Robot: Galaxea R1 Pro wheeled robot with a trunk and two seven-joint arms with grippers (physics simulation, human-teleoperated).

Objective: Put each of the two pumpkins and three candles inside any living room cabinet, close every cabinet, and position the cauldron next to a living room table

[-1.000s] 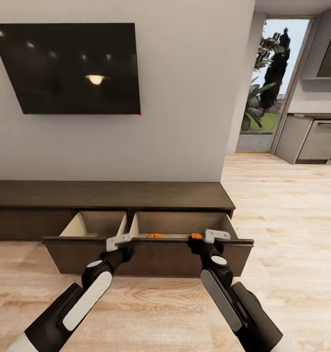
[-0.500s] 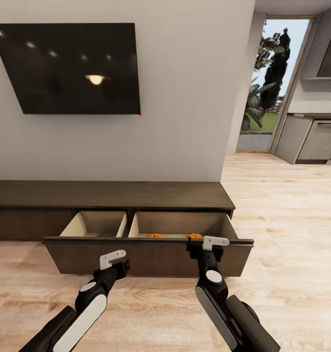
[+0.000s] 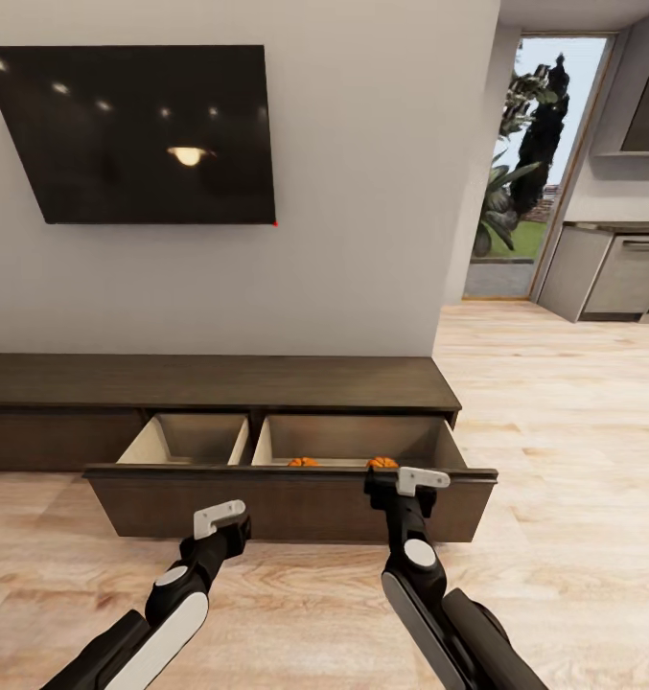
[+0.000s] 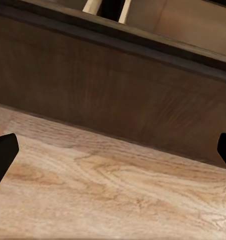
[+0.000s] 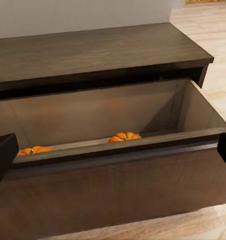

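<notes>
By open cabinet (image 3: 286, 498) drawer: both pumpkins (image 5: 125, 136) lay inside. Left gripper (image 3: 219, 518) and right gripper (image 3: 422, 479) fingers apart, held nothing.

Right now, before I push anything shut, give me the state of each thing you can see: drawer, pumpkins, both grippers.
cabinet: long low unit against the wall, its drawer pulled out.
drawer: open, pale interior exposed.
pumpkins: two, resting inside the open drawer, apart from each other.
left gripper: open, empty, low in front of the drawer front, not touching it.
right gripper: open, empty, at the drawer's front edge.
TV: wall-mounted, screen dark.
</notes>
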